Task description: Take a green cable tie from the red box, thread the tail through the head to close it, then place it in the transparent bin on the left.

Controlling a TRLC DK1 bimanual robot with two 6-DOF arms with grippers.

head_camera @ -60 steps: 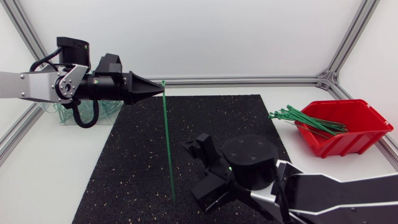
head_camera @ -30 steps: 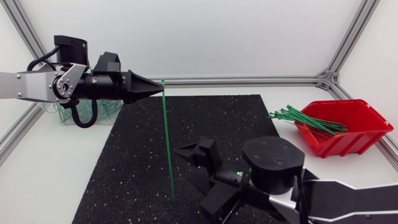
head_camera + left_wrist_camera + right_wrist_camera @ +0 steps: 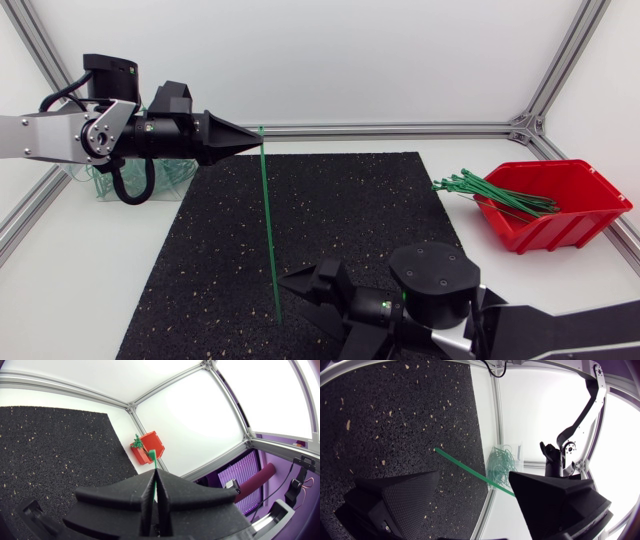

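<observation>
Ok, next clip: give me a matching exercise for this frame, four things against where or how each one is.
Things:
1. matte black left gripper
2. matte black right gripper
3. red plastic box
4. transparent plastic bin

Place or state:
A. fingers apart, near the tie's free end
B. far left, looped green ties inside
C. shut on one end of the long green cable tie
D. far right, straight green ties sticking out

Pairs: 1-C, 2-A, 3-D, 4-B.
</observation>
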